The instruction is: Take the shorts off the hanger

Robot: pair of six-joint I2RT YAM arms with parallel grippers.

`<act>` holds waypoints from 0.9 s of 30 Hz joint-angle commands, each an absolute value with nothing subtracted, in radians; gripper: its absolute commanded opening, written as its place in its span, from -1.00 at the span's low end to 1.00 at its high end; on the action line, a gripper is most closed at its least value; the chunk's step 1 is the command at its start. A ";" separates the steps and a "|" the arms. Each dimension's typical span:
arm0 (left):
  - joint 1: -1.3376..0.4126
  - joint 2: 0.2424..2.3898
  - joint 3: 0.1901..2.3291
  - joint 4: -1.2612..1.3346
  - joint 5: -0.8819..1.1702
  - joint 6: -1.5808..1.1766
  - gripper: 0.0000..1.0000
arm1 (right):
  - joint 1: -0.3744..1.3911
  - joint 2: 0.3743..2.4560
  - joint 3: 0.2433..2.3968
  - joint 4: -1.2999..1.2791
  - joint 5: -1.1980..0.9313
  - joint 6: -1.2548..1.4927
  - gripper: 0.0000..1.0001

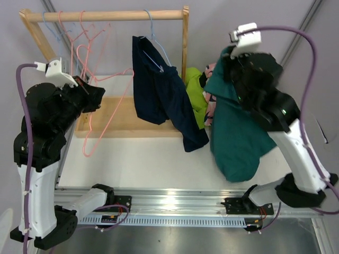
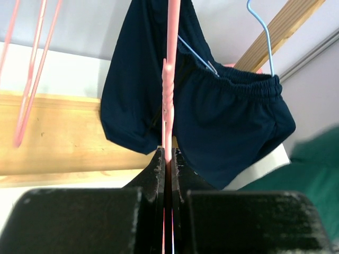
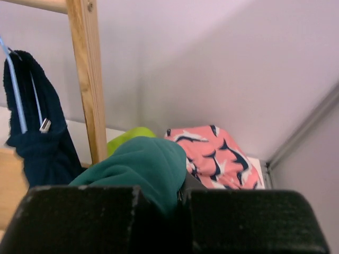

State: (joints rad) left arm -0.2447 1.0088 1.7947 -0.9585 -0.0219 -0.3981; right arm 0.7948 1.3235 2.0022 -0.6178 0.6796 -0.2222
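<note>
One pair of navy shorts [image 1: 159,90] seen hung on blue hanger [image 1: 153,37] from wooden rail [image 1: 106,16], upper centre of top view. Left gripper [image 2: 168,157] clamped on pink hanger [image 2: 170,79], left of shorts. Right gripper [image 3: 179,193] closed on green garment [image 1: 238,132], right of frame.

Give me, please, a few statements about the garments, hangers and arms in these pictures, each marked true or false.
1. The navy shorts hang from a blue hanger on the wooden rail. True.
2. The left gripper is open and holds nothing. False: its fingers are shut on a pink hanger.
3. The right gripper grips a teal garment. True.
4. The salmon patterned garment hangs on the rail. False: it lies heaped beside the rack post, next to a lime garment.
</note>
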 commanded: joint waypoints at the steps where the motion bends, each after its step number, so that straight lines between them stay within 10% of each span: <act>1: -0.253 1.017 1.786 -0.877 -0.037 -0.361 -1.00 | 0.666 1.428 2.204 -0.594 0.482 -0.203 -1.00; 8: -0.253 1.055 1.816 -0.871 -0.014 -0.341 -1.00 | 0.496 1.736 2.605 -0.425 0.474 -0.341 -1.00; 27: -0.255 1.178 1.880 -0.793 -0.129 -0.308 -1.00 | 0.146 2.126 2.122 -0.100 0.244 0.056 -1.00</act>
